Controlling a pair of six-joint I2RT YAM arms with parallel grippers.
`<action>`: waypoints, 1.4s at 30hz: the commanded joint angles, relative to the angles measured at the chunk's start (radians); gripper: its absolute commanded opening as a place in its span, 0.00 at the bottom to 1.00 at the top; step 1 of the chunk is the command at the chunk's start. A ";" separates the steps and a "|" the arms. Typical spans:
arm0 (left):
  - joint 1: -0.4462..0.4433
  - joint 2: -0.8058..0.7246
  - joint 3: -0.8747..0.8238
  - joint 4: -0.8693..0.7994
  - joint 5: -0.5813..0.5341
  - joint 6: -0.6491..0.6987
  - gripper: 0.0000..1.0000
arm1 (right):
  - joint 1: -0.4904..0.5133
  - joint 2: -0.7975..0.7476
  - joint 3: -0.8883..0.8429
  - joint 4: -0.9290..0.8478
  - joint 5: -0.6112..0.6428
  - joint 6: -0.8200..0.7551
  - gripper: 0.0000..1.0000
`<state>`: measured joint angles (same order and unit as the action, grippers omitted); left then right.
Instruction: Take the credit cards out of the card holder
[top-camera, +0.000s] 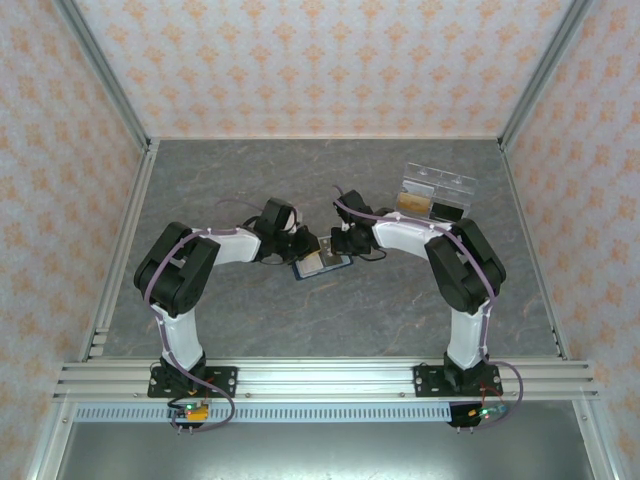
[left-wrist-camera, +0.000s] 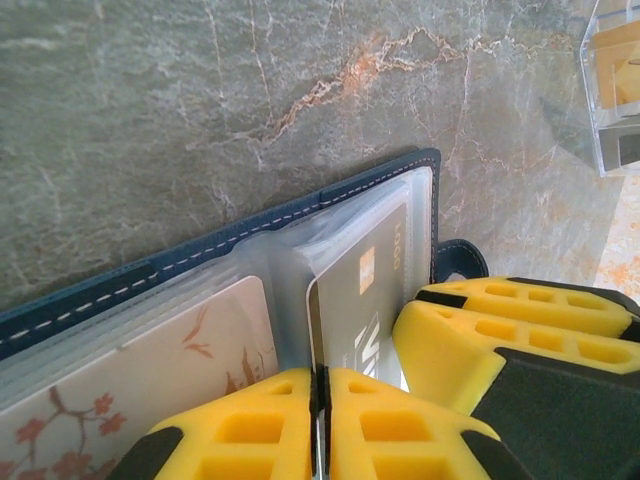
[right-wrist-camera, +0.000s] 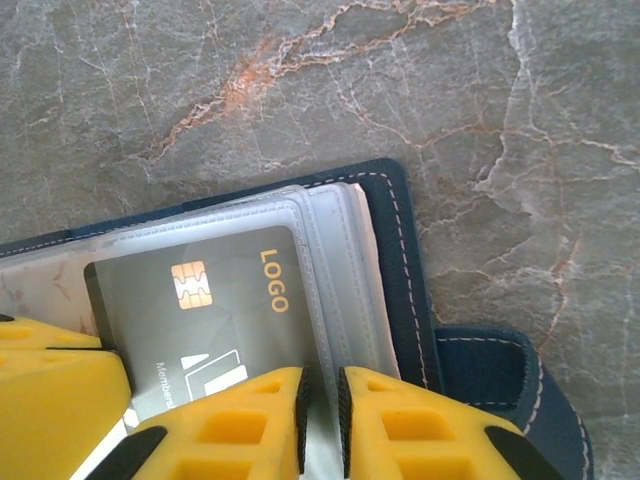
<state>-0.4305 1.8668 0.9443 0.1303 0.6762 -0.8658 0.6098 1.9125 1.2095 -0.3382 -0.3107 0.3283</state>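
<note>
The navy card holder (top-camera: 322, 265) lies open on the table between both arms. A grey credit card (left-wrist-camera: 360, 300) with a gold chip and "LOGO" print sits in a clear sleeve on its right panel. A pale card with a red floral print (left-wrist-camera: 150, 370) is in the left panel. My left gripper (left-wrist-camera: 320, 375) is shut on the grey card's left edge. My right gripper (right-wrist-camera: 322, 375) is shut on the clear sleeve (right-wrist-camera: 335, 270) beside the grey card (right-wrist-camera: 200, 290). The snap tab (right-wrist-camera: 490, 370) sticks out to the right. From above, the two grippers (top-camera: 300, 248) (top-camera: 345, 245) meet over the holder.
A clear plastic box (top-camera: 436, 192) stands on the grey stone table (top-camera: 250, 180) behind the right arm, its corner also in the left wrist view (left-wrist-camera: 615, 90). Metal frame rails and patterned walls close in the table on all sides.
</note>
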 joint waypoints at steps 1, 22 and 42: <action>0.005 -0.049 -0.018 0.049 0.035 0.004 0.09 | 0.002 0.056 0.005 -0.065 0.025 0.006 0.18; 0.053 -0.125 -0.082 -0.062 -0.002 0.082 0.00 | -0.015 0.035 0.006 -0.058 -0.014 0.024 0.18; 0.119 -0.332 -0.088 -0.302 -0.024 0.275 0.00 | -0.079 -0.128 -0.049 0.143 -0.408 0.120 0.60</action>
<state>-0.3187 1.5734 0.8600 -0.1226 0.6647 -0.6376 0.5377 1.7954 1.1744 -0.2413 -0.6525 0.4217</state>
